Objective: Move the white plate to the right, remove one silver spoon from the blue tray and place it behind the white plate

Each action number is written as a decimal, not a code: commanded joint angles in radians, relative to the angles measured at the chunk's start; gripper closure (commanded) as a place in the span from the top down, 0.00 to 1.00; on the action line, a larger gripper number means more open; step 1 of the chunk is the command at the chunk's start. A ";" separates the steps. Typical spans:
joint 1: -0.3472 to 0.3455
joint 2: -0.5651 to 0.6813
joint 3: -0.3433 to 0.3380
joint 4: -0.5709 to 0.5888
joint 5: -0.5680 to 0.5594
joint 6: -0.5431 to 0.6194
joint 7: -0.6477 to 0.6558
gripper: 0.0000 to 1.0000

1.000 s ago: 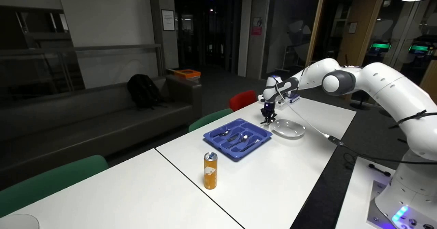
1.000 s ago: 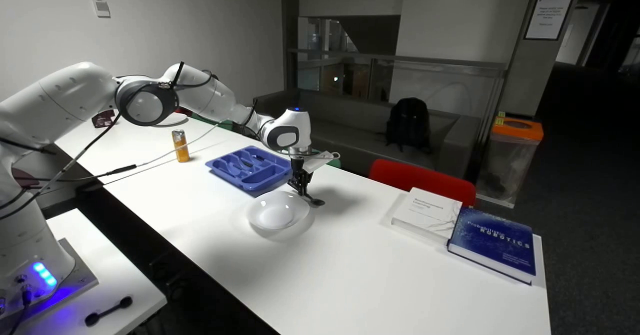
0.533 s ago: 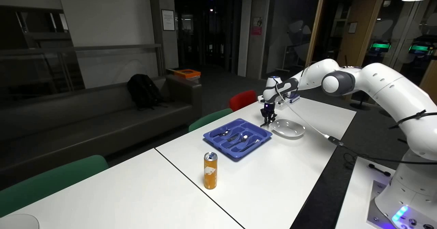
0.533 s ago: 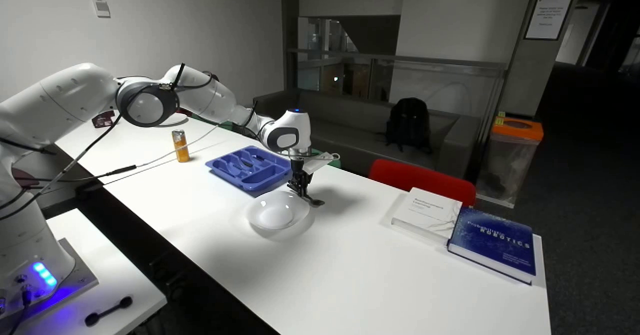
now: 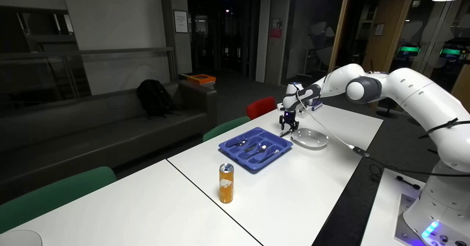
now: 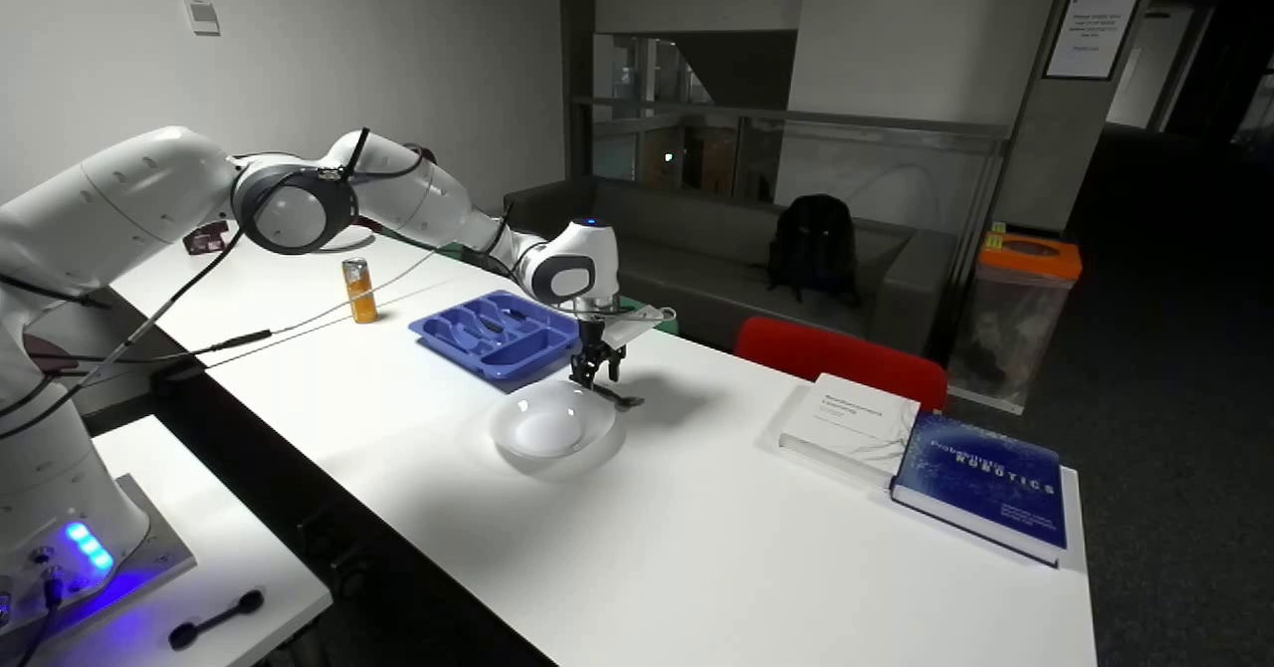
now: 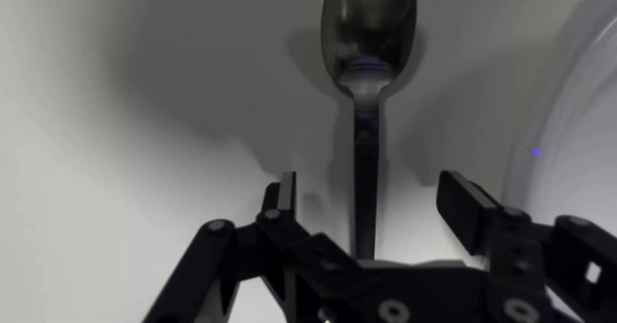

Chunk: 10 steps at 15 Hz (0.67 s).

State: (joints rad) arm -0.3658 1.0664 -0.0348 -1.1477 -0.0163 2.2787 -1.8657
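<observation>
In the wrist view the gripper (image 7: 366,193) stood spread, a finger on either side of the spoon (image 7: 366,120) — the handle ran loose between them. The spoon lay on the white table (image 7: 72,193), the white plate (image 7: 573,144) just beside it. In an exterior view the spoon rested along the plate's far side, its bowl pointing away from the blue tray (image 6: 523,348). In an exterior view cutlery (image 5: 263,148) showed in the tray's compartments, and an orange can (image 5: 226,187) stood upright near it.
</observation>
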 commanded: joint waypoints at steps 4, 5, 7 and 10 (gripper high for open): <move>-0.006 -0.004 0.010 0.038 -0.002 0.002 0.013 1.00; -0.006 -0.004 0.010 0.044 -0.002 0.001 0.013 1.00; -0.006 -0.005 0.011 0.055 0.000 0.001 0.015 1.00; 0.001 -0.042 0.010 0.038 0.014 0.019 0.012 1.00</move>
State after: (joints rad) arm -0.3644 1.0631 -0.0329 -1.1000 -0.0148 2.2787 -1.8643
